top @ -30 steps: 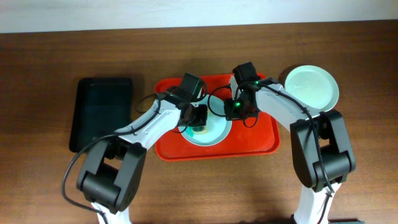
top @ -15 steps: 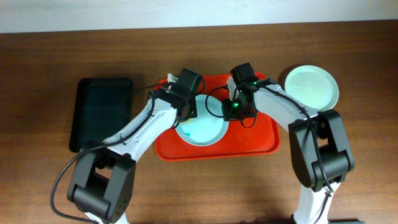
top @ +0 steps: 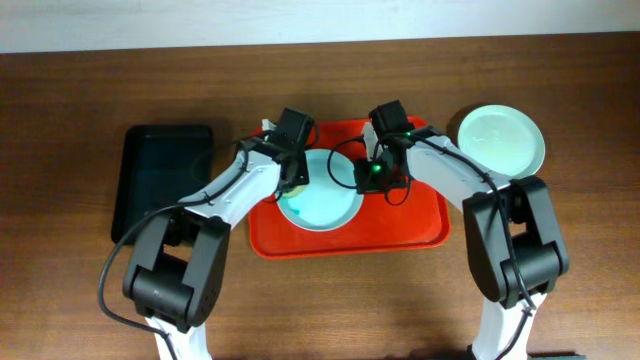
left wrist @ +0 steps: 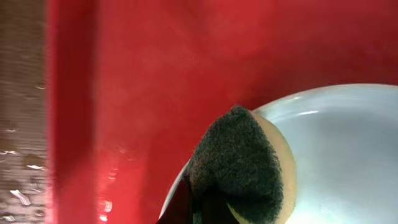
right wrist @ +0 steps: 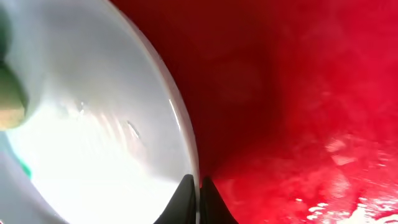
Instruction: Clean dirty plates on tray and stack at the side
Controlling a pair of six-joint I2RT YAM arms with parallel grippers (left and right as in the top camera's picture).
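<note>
overhead: bright, even, sharp | wrist cams: close-up, soft blur | glare on plate [right wrist: 93, 168] & tray [right wrist: 336, 155]

No legible text, label, brand, number or sign in any view: overhead, left wrist or right wrist.
</note>
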